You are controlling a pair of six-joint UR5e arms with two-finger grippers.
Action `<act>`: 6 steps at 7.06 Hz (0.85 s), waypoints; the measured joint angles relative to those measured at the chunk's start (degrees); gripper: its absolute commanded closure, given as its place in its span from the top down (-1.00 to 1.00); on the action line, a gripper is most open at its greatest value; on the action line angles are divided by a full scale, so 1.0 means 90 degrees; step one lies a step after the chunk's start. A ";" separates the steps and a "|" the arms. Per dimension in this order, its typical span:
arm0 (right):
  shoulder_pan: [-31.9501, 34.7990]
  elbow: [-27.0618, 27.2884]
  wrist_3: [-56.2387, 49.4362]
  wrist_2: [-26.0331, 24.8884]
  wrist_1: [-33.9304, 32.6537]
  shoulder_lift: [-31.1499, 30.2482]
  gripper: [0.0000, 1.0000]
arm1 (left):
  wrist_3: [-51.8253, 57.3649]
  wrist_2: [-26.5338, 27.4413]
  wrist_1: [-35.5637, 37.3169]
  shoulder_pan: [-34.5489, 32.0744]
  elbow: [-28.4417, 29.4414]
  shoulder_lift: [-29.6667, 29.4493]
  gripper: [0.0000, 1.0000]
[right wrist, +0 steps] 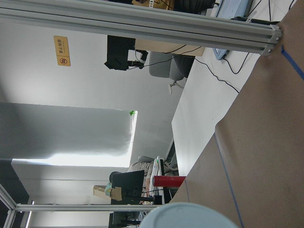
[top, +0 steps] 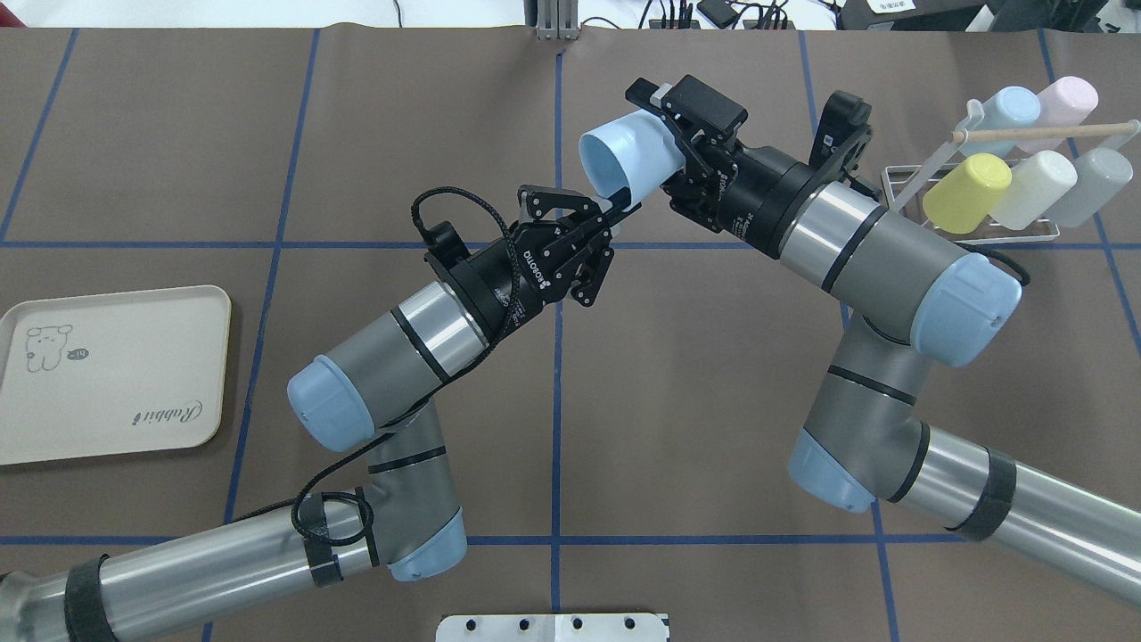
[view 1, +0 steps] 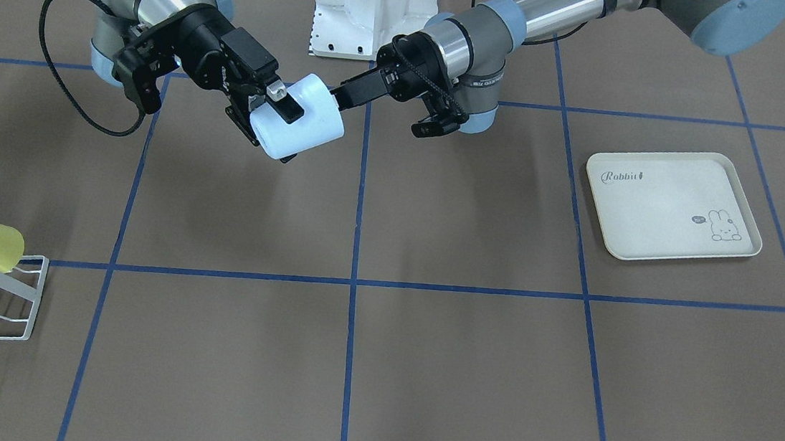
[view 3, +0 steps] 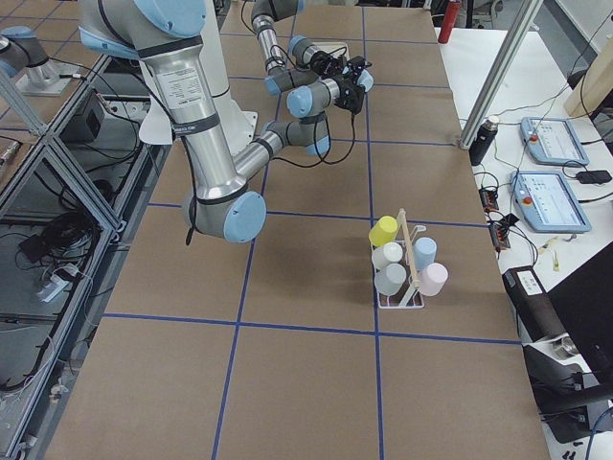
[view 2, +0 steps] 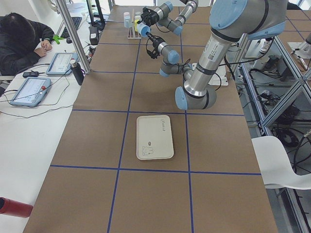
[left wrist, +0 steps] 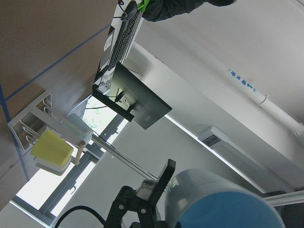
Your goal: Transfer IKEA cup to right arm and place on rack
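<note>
In the front-facing view the IKEA cup [view 1: 316, 116] is held in the air above the table [view 1: 421, 367], lying on its side between the two arms. The right gripper [view 1: 284, 131] is open around its body; the left gripper [view 1: 341, 94] appears pinched on the rim at the mouth end. The hand-over is judged to be at the release. The left fingers should be opened fully and drawn straight back along the cup's axis, so that the rim is not dragged and the cup is not twisted as the right gripper takes hold.

In the overhead view the rack [top: 980, 239] is seen at the right, well apart from the cup, with five other cups [top: 967, 192] hung about its wooden rod [top: 1043, 132]; which prong is free cannot be told. The side views add nothing finer. In the left wrist view only the cup's wall is shown close.

The cup is smooth pale-blue plastic, tapered and thin-walled — probably slippery under hard pads; the rack is thin white wire with slanted prongs.
</note>
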 measured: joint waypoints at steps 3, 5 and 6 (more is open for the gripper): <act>-0.0001 -0.0023 0.0036 0.0005 0.0059 0.0000 -1.00 | 0.0002 -0.0002 -0.0047 0.0000 -0.0007 0.0001 0.99; 0.0014 -0.0030 0.0038 0.0000 0.0089 0.0010 -1.00 | 0.0056 0.0004 -0.0024 -0.0017 -0.0016 0.0001 0.99; 0.0047 -0.0027 0.0038 -0.0001 0.0093 0.0024 -1.00 | 0.0073 0.0002 -0.0020 -0.0035 -0.0017 0.0006 0.99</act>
